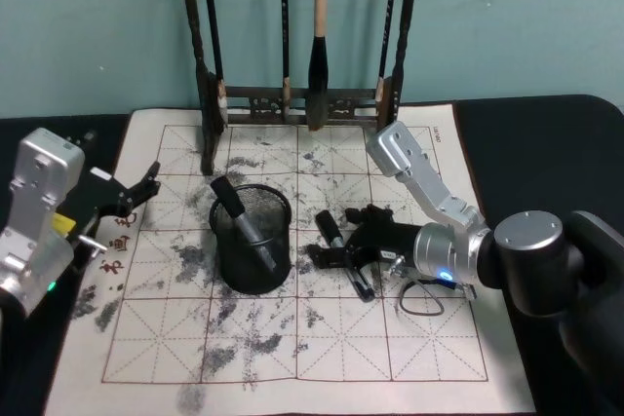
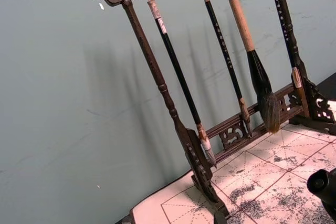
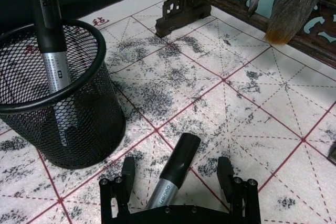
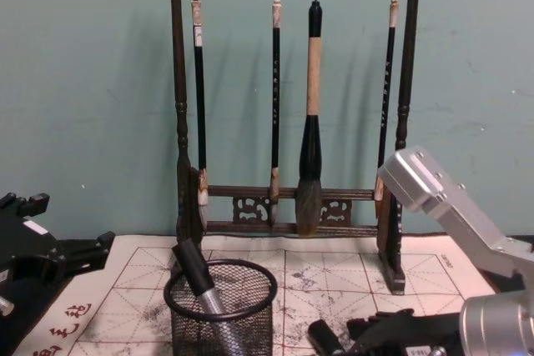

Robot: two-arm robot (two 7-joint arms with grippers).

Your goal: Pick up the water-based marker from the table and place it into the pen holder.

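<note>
The right claw (image 1: pixel 343 241) is down low on the paper mat (image 1: pixel 195 338). Its two fingers are wide apart. The marker (image 1: pixel 328 226) lies flat on the mat, right between them. In the right wrist view, one finger (image 3: pixel 127 171) is on each side of the marker (image 3: pixel 176 174), and neither one touches it. The marker's black cap sticks out past the fingertips. Its grey body runs back under the claw (image 3: pixel 177 163).

The pen holder (image 1: pixel 255 260) stands on the mat just beside the right claw, on the side nearer the robot's left. It is a round black cup made of wire mesh. It stands upright, apart from the claw. Another marker (image 1: pixel 244 221) leans inside the cup, with its black end poking up over the rim.

Past the claw's tips, at the far edge of the mat, stands a tall dark brush rack (image 1: pixel 292 99). Long brushes (image 4: pixel 309 147) hang down from its top bar. The mat has red lines and many grey ink smudges on it.

The left claw (image 1: pixel 141 190) hangs over the left edge of the mat, well apart from the pen holder and the marker. It has nothing in it. I cannot tell if this claw is wide or closed.
</note>
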